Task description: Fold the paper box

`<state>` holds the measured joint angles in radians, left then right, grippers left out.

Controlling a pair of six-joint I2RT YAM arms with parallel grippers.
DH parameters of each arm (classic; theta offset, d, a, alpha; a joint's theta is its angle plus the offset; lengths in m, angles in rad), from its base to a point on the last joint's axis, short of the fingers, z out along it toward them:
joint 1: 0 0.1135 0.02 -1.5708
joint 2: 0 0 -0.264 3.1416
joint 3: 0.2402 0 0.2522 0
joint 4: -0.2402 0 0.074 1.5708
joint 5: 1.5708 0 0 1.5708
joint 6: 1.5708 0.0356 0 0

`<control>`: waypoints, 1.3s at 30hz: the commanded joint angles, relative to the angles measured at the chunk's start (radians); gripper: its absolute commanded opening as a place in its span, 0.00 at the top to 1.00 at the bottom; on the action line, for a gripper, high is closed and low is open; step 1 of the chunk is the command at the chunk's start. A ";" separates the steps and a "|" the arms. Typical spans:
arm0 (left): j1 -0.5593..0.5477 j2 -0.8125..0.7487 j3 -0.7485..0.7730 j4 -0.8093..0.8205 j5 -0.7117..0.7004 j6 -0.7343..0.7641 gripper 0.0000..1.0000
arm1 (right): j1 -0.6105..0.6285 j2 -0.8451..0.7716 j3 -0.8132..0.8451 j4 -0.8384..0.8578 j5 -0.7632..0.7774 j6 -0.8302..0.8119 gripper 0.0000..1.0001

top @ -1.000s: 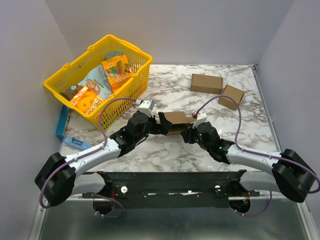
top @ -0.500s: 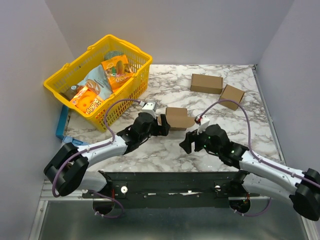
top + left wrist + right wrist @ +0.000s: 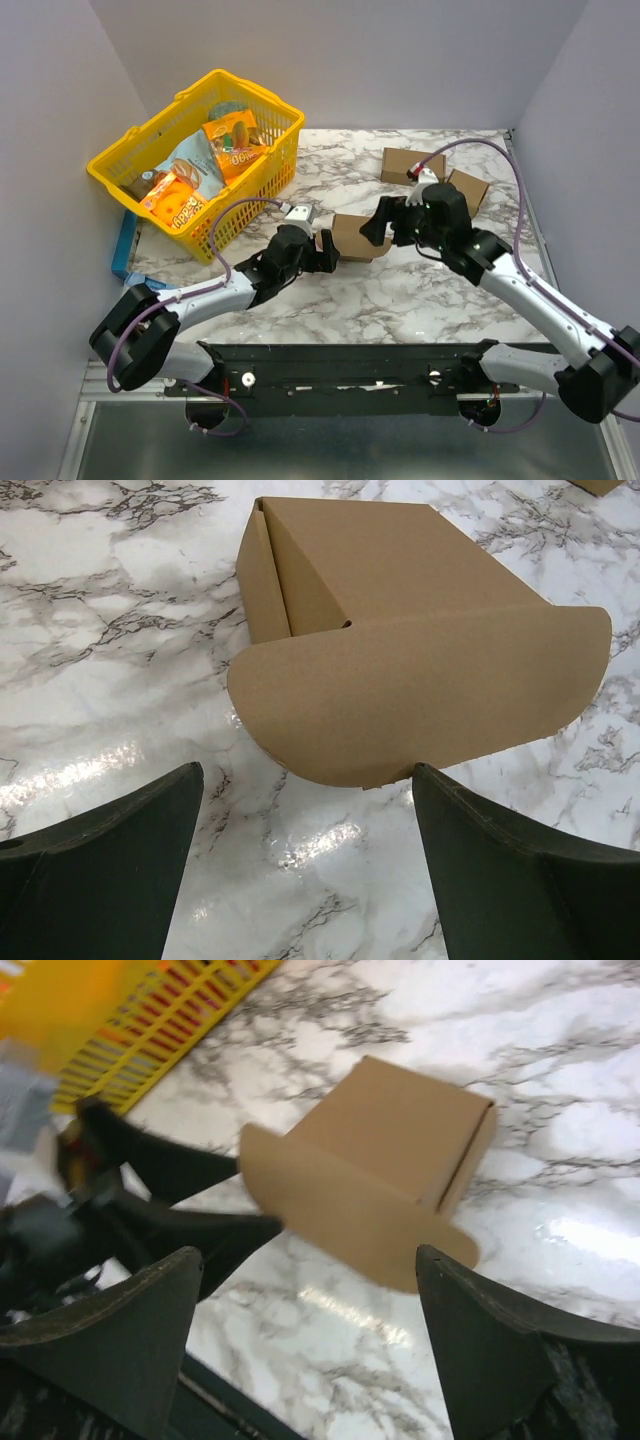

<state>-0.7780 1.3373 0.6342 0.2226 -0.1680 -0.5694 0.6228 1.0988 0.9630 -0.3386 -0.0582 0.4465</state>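
The paper box [image 3: 355, 238] lies on the marble table as a partly folded brown carton. One rounded flap [image 3: 420, 695] sticks out from the box's top edge, above the table, toward my left gripper. My left gripper [image 3: 328, 251] sits just left of the box, open, its jaws [image 3: 306, 770] short of the flap's edge and holding nothing. From the box's right side, my right gripper [image 3: 379, 228] hangs above it, open and empty. In the right wrist view the box [image 3: 400, 1125] lies beyond the wide jaws [image 3: 310, 1252], with the left gripper's fingers [image 3: 190, 1230] beside it.
A yellow basket [image 3: 262, 180] full of snack packets stands at the back left. Two closed brown cuboids, one long [image 3: 400, 165] and one squarish [image 3: 468, 190], lie at the back right behind my right arm. A blue object [image 3: 125, 250] lies at the table's left edge.
My right gripper let go of the box, opened wide and swung from its near right side up to its far right. The left gripper has stayed open by the box.
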 commanded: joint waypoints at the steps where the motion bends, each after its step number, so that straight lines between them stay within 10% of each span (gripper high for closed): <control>1: 0.008 0.013 0.012 -0.003 0.004 0.022 0.07 | -0.034 0.163 0.066 0.042 0.003 -0.038 0.17; 7: 0.008 0.025 0.012 -0.003 0.015 0.020 0.07 | -0.032 0.315 0.060 0.238 0.052 -0.068 0.42; 24: 0.025 -0.023 0.110 -0.046 0.097 0.063 0.01 | 0.003 0.472 -0.170 0.371 0.170 -0.025 0.54; 27: 0.078 0.000 0.140 -0.048 0.133 0.071 0.02 | 0.005 0.461 -0.155 0.357 0.161 -0.038 0.52; 32: 0.147 0.034 0.128 -0.016 0.228 0.134 0.04 | 0.005 0.346 -0.144 0.299 0.132 -0.097 0.20; 39: 0.197 0.034 0.033 0.072 0.404 0.172 0.02 | 0.008 0.251 -0.170 0.293 -0.074 -0.406 0.15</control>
<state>-0.6025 1.3632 0.7261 0.2119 0.0757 -0.4400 0.6250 1.3769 0.8116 -0.0048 -0.0059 0.2520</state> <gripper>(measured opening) 0.973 0.841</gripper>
